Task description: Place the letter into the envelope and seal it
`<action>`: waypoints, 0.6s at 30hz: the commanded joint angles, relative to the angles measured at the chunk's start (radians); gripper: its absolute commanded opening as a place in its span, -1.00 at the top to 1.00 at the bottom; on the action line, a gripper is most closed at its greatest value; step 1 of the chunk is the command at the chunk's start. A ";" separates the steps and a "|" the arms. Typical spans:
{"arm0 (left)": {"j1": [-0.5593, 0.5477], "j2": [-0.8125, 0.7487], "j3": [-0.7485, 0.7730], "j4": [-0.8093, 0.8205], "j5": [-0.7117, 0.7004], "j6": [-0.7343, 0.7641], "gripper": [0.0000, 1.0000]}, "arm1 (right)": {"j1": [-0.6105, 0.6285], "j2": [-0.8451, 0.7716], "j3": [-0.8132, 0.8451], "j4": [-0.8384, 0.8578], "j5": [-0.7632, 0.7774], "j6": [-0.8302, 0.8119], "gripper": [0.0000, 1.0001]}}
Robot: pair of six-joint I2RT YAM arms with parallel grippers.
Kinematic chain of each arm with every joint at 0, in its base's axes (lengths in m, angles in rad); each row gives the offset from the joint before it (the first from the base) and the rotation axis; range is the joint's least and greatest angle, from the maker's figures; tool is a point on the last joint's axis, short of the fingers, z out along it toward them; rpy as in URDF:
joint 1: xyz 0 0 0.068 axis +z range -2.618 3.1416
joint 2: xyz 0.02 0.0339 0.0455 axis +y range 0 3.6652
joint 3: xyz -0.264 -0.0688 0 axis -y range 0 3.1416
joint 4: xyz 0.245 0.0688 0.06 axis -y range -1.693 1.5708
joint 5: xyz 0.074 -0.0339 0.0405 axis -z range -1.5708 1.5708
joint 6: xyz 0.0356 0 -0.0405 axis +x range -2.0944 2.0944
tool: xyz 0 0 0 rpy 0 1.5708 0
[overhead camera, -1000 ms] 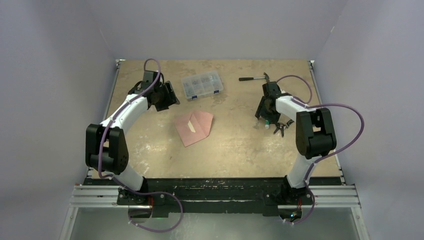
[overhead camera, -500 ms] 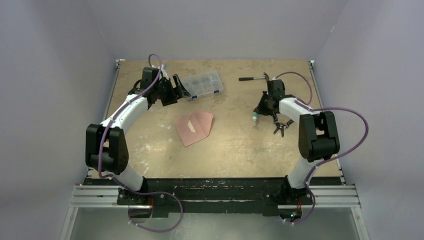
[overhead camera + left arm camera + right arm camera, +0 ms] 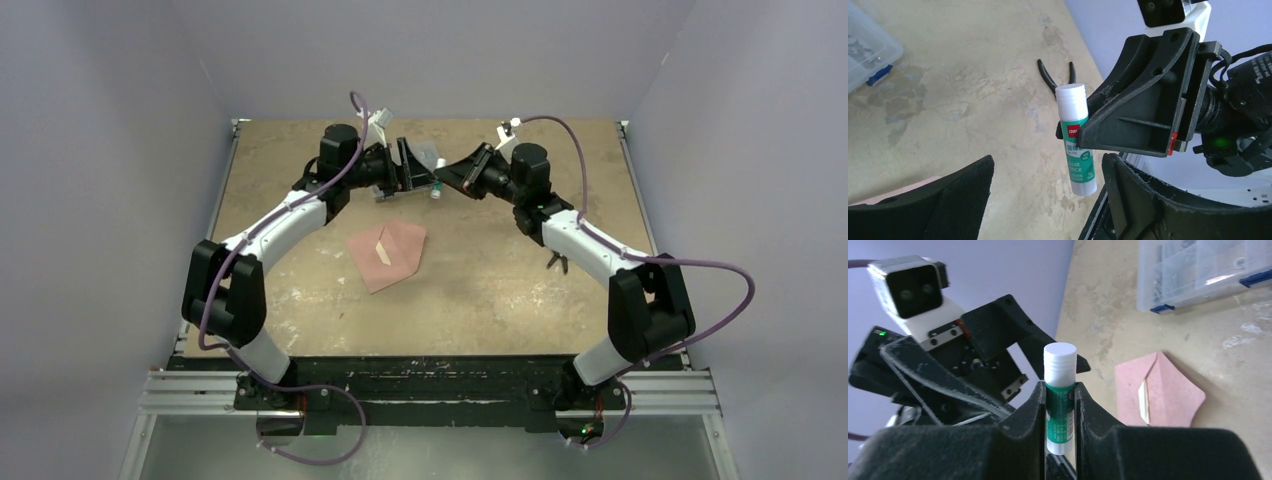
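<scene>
Right gripper (image 3: 1060,390) clenched on glue stick (image 3: 1060,395), gripped at the green body, white cap clear above the fingers. Left gripper (image 3: 1048,165) spread wide, empty, facing it nose to nose, the stick just ahead of its jaws.

Envelope (image 3: 390,256) flat on bench (image 3: 500,290), below and nearer the robot's bases than both grippers. Letter (image 3: 1144,402) shows only as a pale sliver at its mouth. Flap looks unsealed.

Likely step: handover to left. Left should close on the stick, square to its axis, then right opens and lets go.

Tight between the two grippers. Box (image 3: 1203,270) beneath left; pliers (image 3: 1058,80) beyond right. Open bench toward the envelope.
</scene>
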State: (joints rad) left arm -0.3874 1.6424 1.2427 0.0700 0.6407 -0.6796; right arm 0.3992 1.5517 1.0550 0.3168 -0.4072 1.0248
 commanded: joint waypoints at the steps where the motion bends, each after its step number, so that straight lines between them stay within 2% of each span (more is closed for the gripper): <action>1: 0.015 0.027 0.042 0.135 0.108 -0.083 -0.52 | -0.007 -0.010 0.053 0.116 -0.076 0.113 0.74; 7: 0.005 0.048 0.003 0.250 0.184 -0.201 -0.15 | 0.002 0.001 0.074 0.125 -0.094 0.130 0.74; 11: -0.013 0.072 0.024 0.278 0.214 -0.242 -0.08 | 0.013 0.011 0.075 0.138 -0.096 0.136 0.74; 13: -0.020 0.084 0.030 0.252 0.218 -0.246 0.02 | 0.015 0.012 0.068 0.169 -0.098 0.151 0.73; 15: -0.022 0.084 0.021 0.238 0.220 -0.245 0.19 | 0.014 0.015 0.070 0.174 -0.100 0.158 0.73; 16: -0.022 0.082 0.016 0.234 0.219 -0.240 0.36 | 0.015 0.014 0.072 0.173 -0.101 0.157 0.73; 18: -0.021 0.073 0.021 0.200 0.218 -0.190 0.83 | 0.015 0.011 0.079 0.141 -0.099 0.133 0.69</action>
State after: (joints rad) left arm -0.4034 1.7184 1.2465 0.2882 0.8413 -0.9173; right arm 0.4076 1.5764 1.0851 0.4068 -0.4721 1.1503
